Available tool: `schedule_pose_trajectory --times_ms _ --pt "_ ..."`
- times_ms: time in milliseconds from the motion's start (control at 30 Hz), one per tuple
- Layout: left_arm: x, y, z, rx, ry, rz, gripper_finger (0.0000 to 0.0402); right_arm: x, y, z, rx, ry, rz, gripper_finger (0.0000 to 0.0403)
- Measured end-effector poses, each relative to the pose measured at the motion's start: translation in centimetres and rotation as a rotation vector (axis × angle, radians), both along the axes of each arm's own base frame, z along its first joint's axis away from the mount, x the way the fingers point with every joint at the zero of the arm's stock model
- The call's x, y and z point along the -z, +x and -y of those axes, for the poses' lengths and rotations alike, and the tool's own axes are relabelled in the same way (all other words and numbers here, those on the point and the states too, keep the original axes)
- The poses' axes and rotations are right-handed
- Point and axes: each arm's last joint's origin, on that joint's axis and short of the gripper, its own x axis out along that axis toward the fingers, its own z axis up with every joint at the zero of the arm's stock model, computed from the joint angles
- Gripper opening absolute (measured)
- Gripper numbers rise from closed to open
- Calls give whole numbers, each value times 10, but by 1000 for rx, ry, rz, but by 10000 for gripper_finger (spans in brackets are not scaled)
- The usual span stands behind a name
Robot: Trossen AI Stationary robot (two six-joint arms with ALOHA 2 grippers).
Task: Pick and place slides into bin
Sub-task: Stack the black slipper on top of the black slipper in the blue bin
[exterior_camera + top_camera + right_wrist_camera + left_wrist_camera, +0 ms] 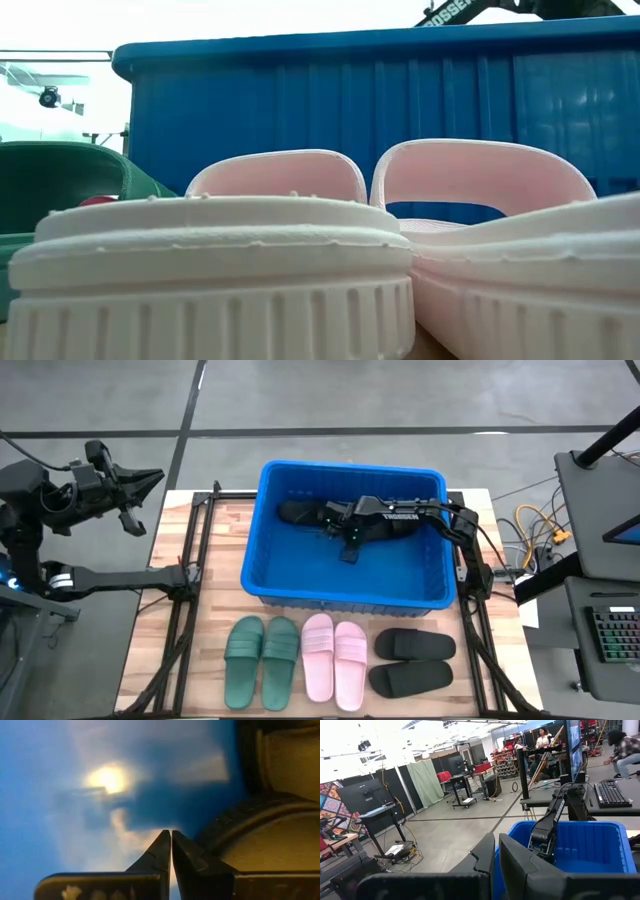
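The right hand (345,538) reaches deep inside the blue bin (268,575), its fingers (162,851) pressed together on nothing, a black slide (260,835) lying just beside them on the bin floor. The slide is not yet held; the sound move now is likely to open the fingers and take hold of it before swinging out toward the green pair (262,661), pink pair (334,658) and black pair (412,661) waiting on the bench (215,530) on the near side of the bin. Only the overhead camera shows all three pairs. The low camera sees little but pink soles against the blue wall. The left hand (495,860), closed and empty, waits raised off to the side.
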Motion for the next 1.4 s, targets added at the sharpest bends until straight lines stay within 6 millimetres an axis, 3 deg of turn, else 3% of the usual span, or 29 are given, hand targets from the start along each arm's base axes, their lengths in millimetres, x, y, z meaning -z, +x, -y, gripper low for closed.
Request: schedule_pose_trajectory --times_ms 267,600,867,1400 --pt "0 0 0 0 0 0 11 3 -4 3 107 -109 -36 8" --pt "0 0 0 0 0 0 11 -16 -1 8 163 -234 -20 8" --pt "0 0 0 0 0 0 11 -20 -3 14 235 -330 -32 8" --pt "0 0 0 0 0 1 11 -26 -5 17 323 -379 -7 9"
